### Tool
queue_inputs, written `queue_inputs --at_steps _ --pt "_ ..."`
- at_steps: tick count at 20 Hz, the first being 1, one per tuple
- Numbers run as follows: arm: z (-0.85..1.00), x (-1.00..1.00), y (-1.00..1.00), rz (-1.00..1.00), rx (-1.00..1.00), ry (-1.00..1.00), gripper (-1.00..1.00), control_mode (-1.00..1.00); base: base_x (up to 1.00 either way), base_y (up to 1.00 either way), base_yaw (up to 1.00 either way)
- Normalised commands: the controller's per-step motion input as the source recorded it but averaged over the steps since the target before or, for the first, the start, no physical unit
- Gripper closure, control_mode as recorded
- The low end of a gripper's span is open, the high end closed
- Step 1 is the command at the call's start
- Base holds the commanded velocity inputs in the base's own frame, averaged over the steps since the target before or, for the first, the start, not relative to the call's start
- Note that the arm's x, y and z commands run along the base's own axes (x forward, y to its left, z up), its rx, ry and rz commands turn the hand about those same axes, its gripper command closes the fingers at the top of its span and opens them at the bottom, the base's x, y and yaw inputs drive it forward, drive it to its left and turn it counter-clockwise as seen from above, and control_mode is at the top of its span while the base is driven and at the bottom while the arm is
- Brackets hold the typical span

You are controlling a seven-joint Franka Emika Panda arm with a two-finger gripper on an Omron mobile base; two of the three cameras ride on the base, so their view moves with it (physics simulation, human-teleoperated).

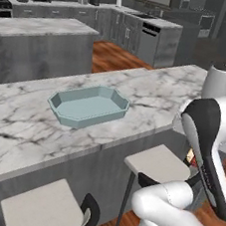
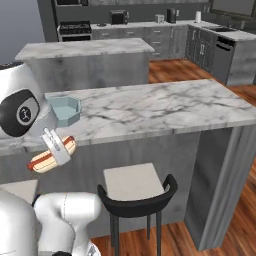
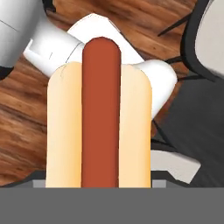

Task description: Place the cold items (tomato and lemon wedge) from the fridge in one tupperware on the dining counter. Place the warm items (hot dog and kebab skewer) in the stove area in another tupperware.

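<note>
Hot dog (image 2: 51, 154) clamped across its width in the part-open gripper (image 2: 56, 148), long axis tilted, held low before the dining counter (image 2: 165, 107) and apparently below the pale tupperware (image 1: 88, 105) lying up and ahead on the marble.

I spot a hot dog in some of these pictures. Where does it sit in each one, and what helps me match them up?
Left base view: the arm hides most of the hot dog here; a bit shows at the right, by the stool seat.
Right base view: hot dog at the left, held in the gripper, below the dining counter's edge.
Hand view: hot dog upright in the centre.
Shared landmark: the pale blue-green tupperware on the dining counter, in both base views.
</note>
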Motion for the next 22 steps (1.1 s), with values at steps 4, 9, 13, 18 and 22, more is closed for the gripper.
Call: queue_inputs --at_steps 4,9,13,18,22 --pt "0.75 0.41 0.01 0.00 0.03 0.19 1.00 -1.00 0.00 0.00 0.00" --pt "0.05 0.98 0.00 0.02 0.00 0.05 1.00 -1.00 0.00 0.00 0.00" --pt "-0.14 1.00 0.00 0.11 0.00 -0.01 1.00 -1.00 0.00 0.00 0.00" --pt "-0.18 0.93 0.07 0.17 0.07 -0.12 1.00 -1.00 0.00 0.00 0.00" --pt "-0.14 0.52 0.40 0.23 0.18 -0.49 1.00 -1.00 0.00 0.00 0.00"
